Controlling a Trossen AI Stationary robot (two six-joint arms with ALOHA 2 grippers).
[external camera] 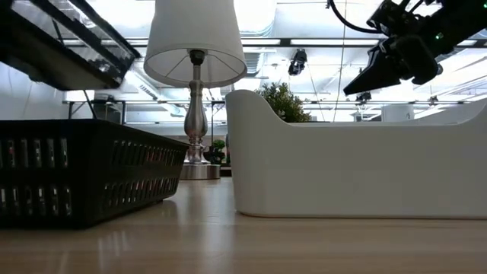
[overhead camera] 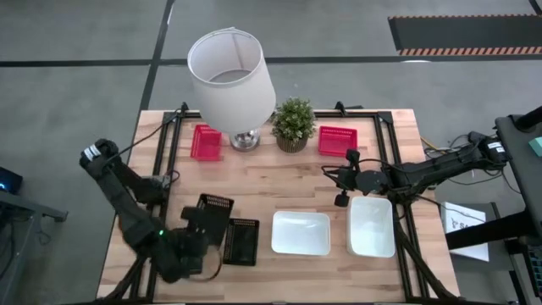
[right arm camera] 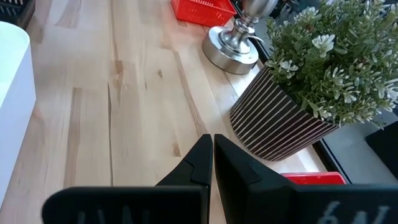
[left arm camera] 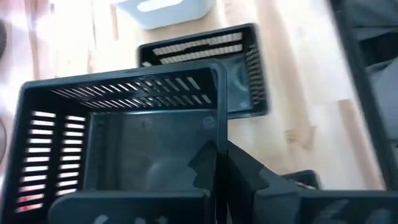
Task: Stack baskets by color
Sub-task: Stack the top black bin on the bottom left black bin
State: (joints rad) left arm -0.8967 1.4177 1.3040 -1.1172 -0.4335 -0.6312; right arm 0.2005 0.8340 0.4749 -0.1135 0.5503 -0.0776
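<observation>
From above, I see the sorting only part done: my left gripper [overhead camera: 206, 227] holds one black basket [overhead camera: 213, 212] tilted near a second black basket [overhead camera: 241, 241] on the table [overhead camera: 254, 182], two red baskets [overhead camera: 206, 142] [overhead camera: 336, 140] sit well apart at the back on either side of the lamp [overhead camera: 233, 80] and plant [overhead camera: 293, 124], and two white baskets [overhead camera: 301, 233] [overhead camera: 373, 226] lie side by side, unstacked as far as I can tell.

Level with the table, the held black basket [external camera: 65, 46] hangs tilted above the resting one [external camera: 84, 171], so that stack is not yet made.

My left wrist view shows my fingers [left arm camera: 208, 165] pinched on the rim of the black basket [left arm camera: 118, 143], while my right wrist view shows my right gripper [right arm camera: 211, 163] shut on nothing near the plant [right arm camera: 317, 81].
</observation>
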